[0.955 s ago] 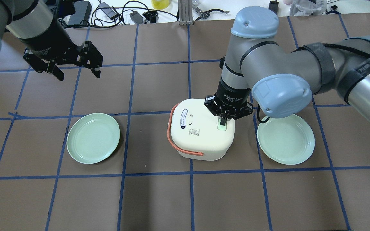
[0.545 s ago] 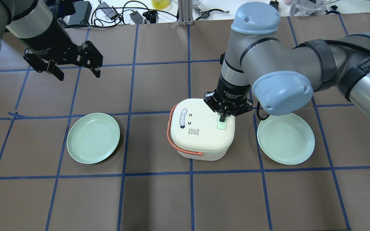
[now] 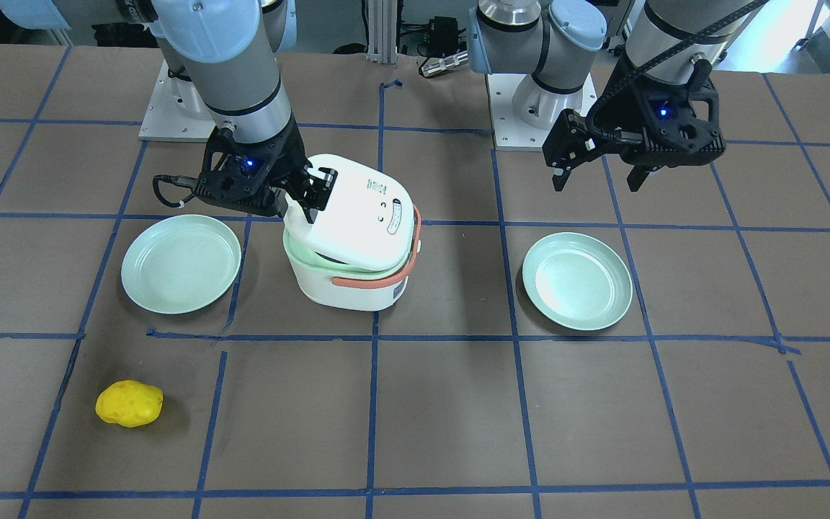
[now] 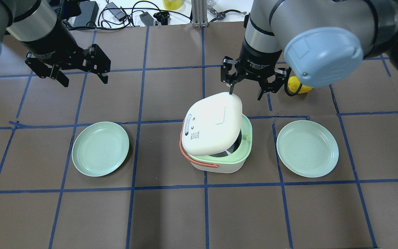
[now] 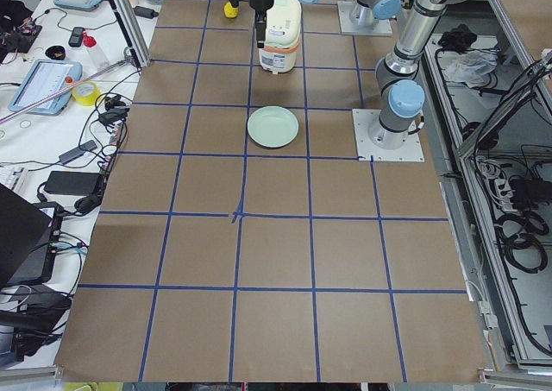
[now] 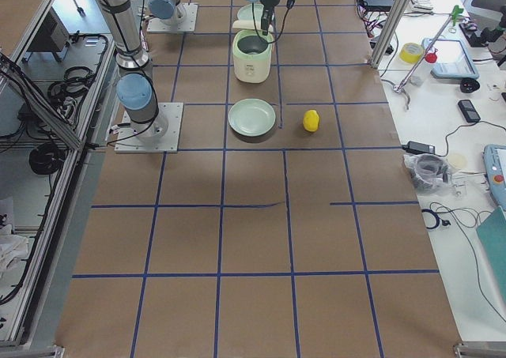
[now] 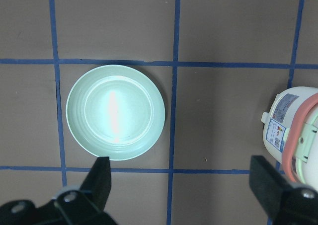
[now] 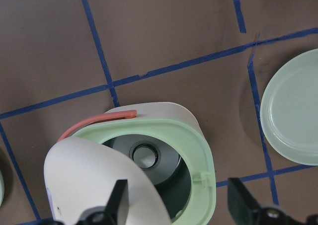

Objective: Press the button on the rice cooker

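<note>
Overhead view: my right gripper (image 4: 245, 95) hangs spread wide just beyond the cooker (image 4: 226, 165), lid (image 4: 212, 128) tilted open, mid-table between two plates (image 4: 100, 148) (image 4: 308, 148); my left gripper (image 4: 84, 81), also wide, hovers far left.

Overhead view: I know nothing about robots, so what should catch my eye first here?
The white rice cooker at the table's middle, its lid tilted up over a green rim. The right gripper hangs open just beyond it. A plate on the left and a plate on the right flank the cooker.
</note>
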Robot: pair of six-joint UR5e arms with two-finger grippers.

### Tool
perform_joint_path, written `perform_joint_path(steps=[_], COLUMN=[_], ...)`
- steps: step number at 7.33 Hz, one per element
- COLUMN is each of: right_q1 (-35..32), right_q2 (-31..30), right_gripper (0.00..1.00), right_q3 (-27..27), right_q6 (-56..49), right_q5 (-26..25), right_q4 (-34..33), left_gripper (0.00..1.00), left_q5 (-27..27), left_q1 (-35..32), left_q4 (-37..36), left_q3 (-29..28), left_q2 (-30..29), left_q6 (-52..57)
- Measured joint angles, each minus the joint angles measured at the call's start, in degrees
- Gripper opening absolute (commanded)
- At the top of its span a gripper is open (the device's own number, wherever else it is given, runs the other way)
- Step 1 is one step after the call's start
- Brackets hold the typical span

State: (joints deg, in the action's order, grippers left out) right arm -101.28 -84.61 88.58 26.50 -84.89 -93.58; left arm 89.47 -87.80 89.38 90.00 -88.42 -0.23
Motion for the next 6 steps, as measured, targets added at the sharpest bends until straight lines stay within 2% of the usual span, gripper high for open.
perform_joint_path(steps=[3,6], right_q1=[5.0,7.7], right_q2=[-0.1,-0.3], right_gripper=[1.0,1.0], right_q3=[-5.3,-5.8], right_q6=[-7.8,-13.0], right_q5=[-2.6,-5.4], right_q4=[5.8,7.0], left_gripper=[1.0,1.0], left_q5=[0.0,0.0], left_q1=[0.0,0.0], left_q4=[0.0,0.0], left_q3=[0.0,0.0], left_q2=[0.0,0.0], left_q6=[0.0,0.0])
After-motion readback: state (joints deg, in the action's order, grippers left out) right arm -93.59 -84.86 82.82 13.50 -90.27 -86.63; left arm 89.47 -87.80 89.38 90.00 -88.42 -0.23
